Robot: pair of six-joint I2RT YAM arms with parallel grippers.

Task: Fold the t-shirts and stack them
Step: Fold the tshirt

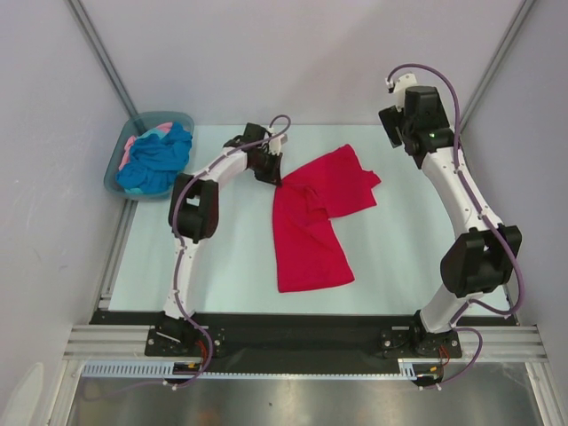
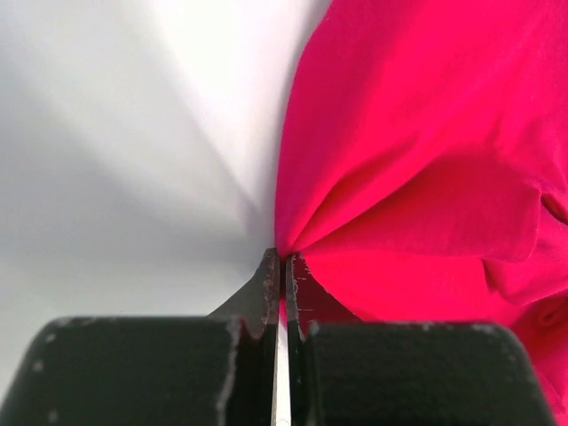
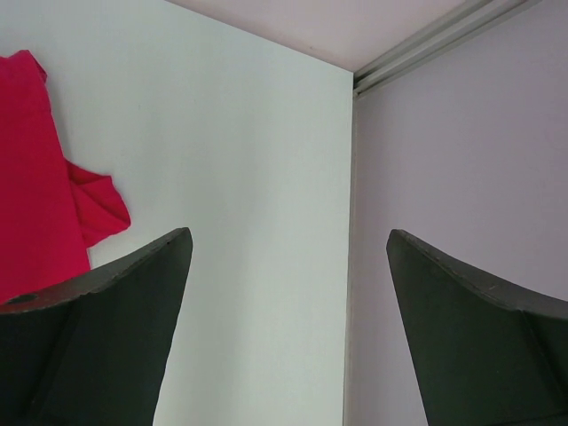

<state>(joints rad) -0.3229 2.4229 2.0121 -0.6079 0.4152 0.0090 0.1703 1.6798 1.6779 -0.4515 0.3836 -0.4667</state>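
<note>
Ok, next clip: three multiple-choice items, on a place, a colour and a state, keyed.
1. On the table, the tub sits at the: A far left corner B near right corner C centre
2. The spread t-shirt is: A turquoise B pale pink C crimson
3. The left gripper is: A wide open B shut on the spread t-shirt C out of view
Key: 1 A, seen from the top camera; 2 C, in every view; 3 B, cloth bunches at its closed fingertips.

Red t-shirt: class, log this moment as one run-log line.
left gripper: shut on red t-shirt edge | right gripper: open, empty, clear of cloth | tub: blue t-shirt, pink t-shirt inside | fold: unfinished
</note>
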